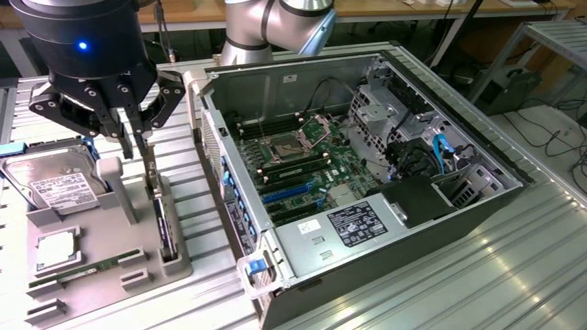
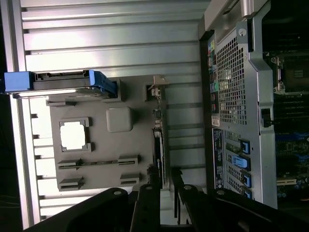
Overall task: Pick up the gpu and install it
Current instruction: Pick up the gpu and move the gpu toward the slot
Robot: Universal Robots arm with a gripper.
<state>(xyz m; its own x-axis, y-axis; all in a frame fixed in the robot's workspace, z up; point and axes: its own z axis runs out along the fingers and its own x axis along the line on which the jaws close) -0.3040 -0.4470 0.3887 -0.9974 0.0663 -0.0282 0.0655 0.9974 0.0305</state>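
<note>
On the exterior view's left, a grey tray (image 1: 87, 223) is sitting on the ribbed metal table (image 1: 477, 275), carrying a hard drive (image 1: 55, 182), a processor chip (image 1: 57, 249) and a green memory stick (image 1: 87, 268). The gpu (image 1: 165, 227) is standing on edge in a slot along the tray's side nearest the computer case (image 1: 367, 275) — not yet lifted. The pincer (image 1: 137, 155) is hanging just above the card, its two thin fingers (image 2: 147, 203) standing slightly apart and lining up on either side of the card's upper edge (whether they are touching it cannot be told). Further right, the open case is lying on its side, its motherboard (image 1: 293, 165) exposed. The card is looking light and stiff but fragile — a pinch across the flat faces near the top edge, clear of the connector, is probably the safest hold.
</note>
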